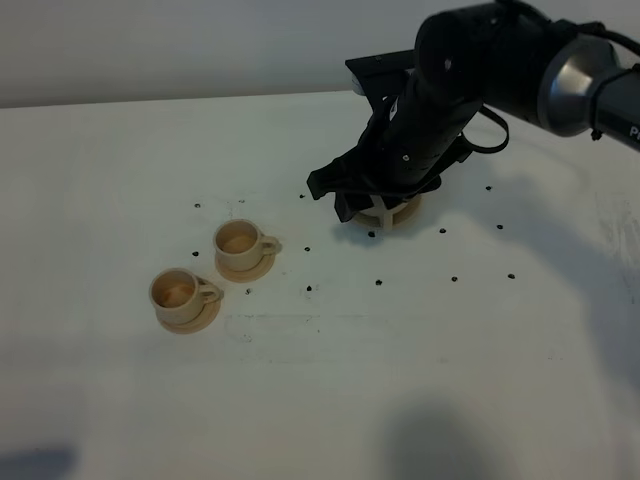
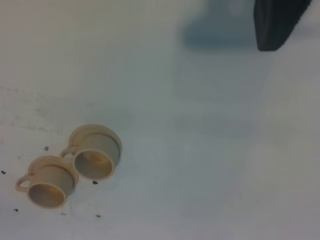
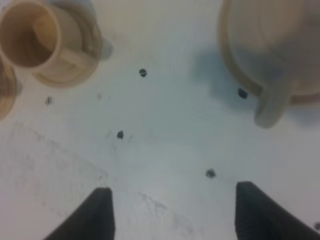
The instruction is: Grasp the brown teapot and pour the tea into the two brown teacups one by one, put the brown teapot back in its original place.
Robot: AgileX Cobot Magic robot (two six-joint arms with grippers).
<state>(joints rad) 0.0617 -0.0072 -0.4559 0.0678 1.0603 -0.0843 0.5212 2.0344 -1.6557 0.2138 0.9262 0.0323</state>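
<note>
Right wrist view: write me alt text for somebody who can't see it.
The right gripper hangs open over a white, black-speckled table, its two dark fingers spread wide and holding nothing. Beyond it stand the brown teapot on one side and a brown teacup on its saucer on the other.

Right wrist cam: brown teapot [image 3: 280, 40] blurred, cropped by frame ahead of right gripper [image 3: 171, 192]; one teacup [image 3: 5, 87] just a sliver. Overhead, arm [image 1: 450, 90] hides most of it.
</note>
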